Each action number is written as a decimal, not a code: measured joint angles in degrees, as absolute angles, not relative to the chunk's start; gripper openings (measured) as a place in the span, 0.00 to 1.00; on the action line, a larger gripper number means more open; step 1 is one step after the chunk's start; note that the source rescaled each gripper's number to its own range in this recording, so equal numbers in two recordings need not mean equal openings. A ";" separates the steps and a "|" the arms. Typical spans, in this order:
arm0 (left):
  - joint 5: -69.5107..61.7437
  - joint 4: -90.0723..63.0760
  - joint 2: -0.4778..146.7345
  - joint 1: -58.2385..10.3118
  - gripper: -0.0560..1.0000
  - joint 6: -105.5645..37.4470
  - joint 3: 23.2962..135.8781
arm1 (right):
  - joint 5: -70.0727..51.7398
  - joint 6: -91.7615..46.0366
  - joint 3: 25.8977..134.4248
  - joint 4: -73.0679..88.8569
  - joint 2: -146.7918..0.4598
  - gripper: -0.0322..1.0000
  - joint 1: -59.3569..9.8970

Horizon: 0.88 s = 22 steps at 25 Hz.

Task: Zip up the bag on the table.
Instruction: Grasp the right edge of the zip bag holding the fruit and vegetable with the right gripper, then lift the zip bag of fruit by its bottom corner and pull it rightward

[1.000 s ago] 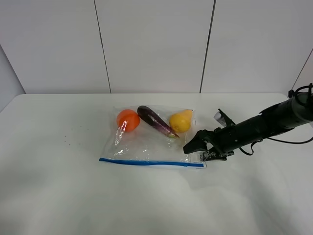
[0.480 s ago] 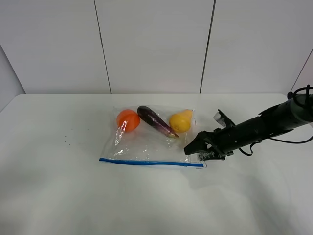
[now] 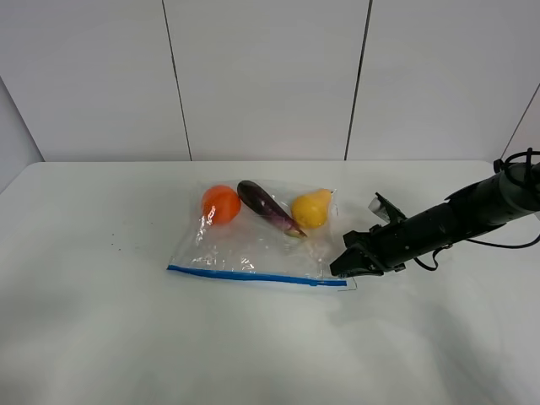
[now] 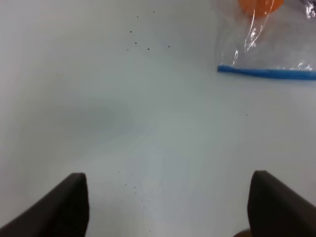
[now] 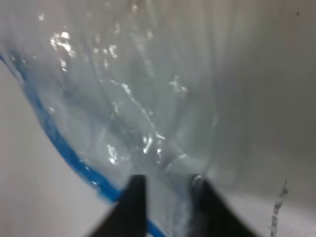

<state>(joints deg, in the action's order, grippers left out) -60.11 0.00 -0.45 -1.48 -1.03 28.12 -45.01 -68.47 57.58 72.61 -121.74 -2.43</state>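
Note:
The clear bag (image 3: pixel 253 249) lies flat on the white table (image 3: pixel 101 337), its blue zip strip (image 3: pixel 253 275) along the near edge. An orange (image 3: pixel 220 203), an eggplant (image 3: pixel 268 207) and a yellow pear (image 3: pixel 310 208) sit inside at the far side. My right gripper (image 3: pixel 340 268) is at the strip's right end, its jaws closed down on the bag's corner plastic. The right wrist view shows the fingers (image 5: pixel 136 200) pinching crinkled film next to the strip (image 5: pixel 59 145). My left gripper (image 4: pixel 168 202) is open and empty over bare table, well away from the bag's left corner (image 4: pixel 266 72).
A few dark specks (image 3: pixel 114 245) mark the table left of the bag. The right arm (image 3: pixel 456 218) stretches in from the right edge. A white panelled wall (image 3: pixel 270 76) stands behind the table's far edge.
The right gripper's jaws have closed on the bag's right corner and shifted slightly right. The bag's near edge has shifted a little. The left arm has not moved in view.

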 joint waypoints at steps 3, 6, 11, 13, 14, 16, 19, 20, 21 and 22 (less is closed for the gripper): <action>-60.11 0.00 -0.45 -1.48 0.95 -1.03 28.12 | -45.63 -68.47 57.58 72.61 -121.74 0.03 -2.43; -60.11 0.00 -0.45 -1.48 0.95 -1.03 28.12 | -47.58 -68.35 57.58 72.98 -121.74 0.03 -2.43; -60.11 0.00 -0.45 -1.48 0.95 -1.03 28.12 | -54.09 -68.04 57.58 76.60 -121.74 0.03 -2.43; -60.11 0.00 -0.45 -1.48 0.95 -1.03 28.12 | -56.78 -68.04 57.58 78.11 -121.74 0.03 -2.43; -60.11 0.00 -0.45 -1.48 0.95 -1.03 28.12 | -58.29 -67.99 57.58 78.69 -121.74 0.03 -2.43; -60.11 0.00 -0.45 -1.48 0.95 -1.03 28.12 | -61.37 -67.99 57.58 79.72 -121.74 0.03 -2.43; -60.11 0.00 -0.45 -1.48 0.95 -1.03 28.12 | -65.13 -67.99 57.58 80.90 -121.74 0.03 -2.43; -60.11 0.00 -0.45 -1.48 0.95 -1.03 28.12 | -66.01 -67.99 57.58 81.17 -121.74 0.03 -2.43; -60.11 0.00 -0.45 -1.48 0.95 -1.03 28.12 | -66.89 -67.99 57.58 81.53 -121.74 0.03 -2.43; -60.11 0.00 -0.45 -1.48 0.95 -1.03 28.12 | -67.61 -67.99 57.58 81.95 -121.74 0.03 -2.43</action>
<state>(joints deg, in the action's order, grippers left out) -60.11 0.00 -0.45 -1.48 -1.03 28.12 -67.61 -67.99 57.58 81.95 -121.74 -2.43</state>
